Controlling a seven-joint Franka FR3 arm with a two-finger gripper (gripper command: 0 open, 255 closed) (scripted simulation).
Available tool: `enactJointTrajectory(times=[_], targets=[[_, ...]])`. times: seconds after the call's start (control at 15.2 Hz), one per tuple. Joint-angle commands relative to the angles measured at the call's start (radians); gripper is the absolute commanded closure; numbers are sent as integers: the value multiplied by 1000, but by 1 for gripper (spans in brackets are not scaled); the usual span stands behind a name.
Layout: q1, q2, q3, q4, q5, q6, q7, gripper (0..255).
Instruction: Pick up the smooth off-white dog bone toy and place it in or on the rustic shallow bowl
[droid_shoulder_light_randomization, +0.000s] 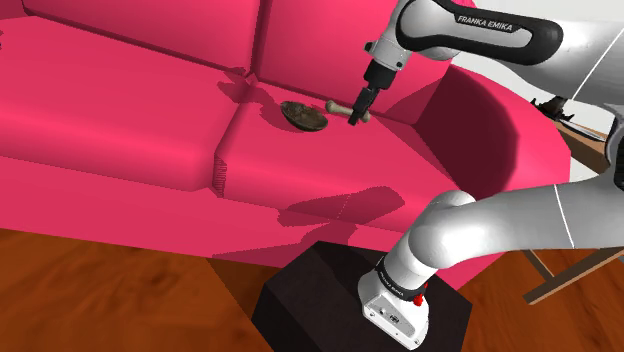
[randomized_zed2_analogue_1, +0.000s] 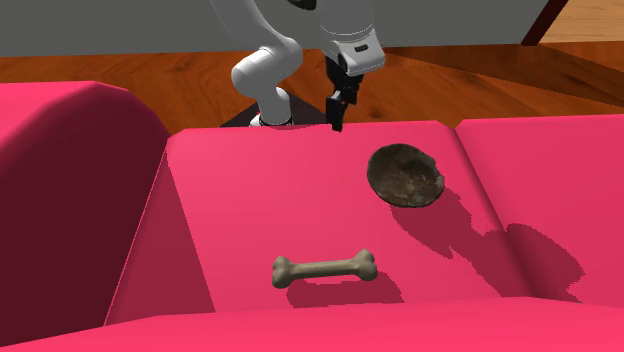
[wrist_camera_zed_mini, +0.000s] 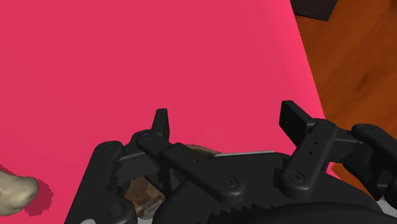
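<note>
1. One pale dog bone toy (randomized_zed2_analogue_1: 325, 268) lay flat on the pink sofa's seat cushion (randomized_zed2_analogue_1: 250, 200), touched by nothing.
2. One black gripper (randomized_zed2_analogue_1: 337, 120) hung above that cushion with its fingers (wrist_camera_zed_mini: 162, 124) standing well apart. It held nothing and was clear of the bone.
3. One dark brown shallow bowl (randomized_zed2_analogue_1: 405, 175) rested on the same cushion, near the bone but apart from it, and was empty.

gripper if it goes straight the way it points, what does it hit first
Most likely the pink seat cushion: in the wrist view the open gripper frames cushion alone, with the bone toy off to one side. Depth is unclear.
</note>
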Motion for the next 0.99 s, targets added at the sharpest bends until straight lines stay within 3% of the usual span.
enactJointTrajectory(times=[0.0,0.46,0.92], targets=[[1,46,-46,19,-26,29,-82,0],[16,229,-206,137,-72,104,-365,0],[45,478,-354,329,-18,161,-668,0]])
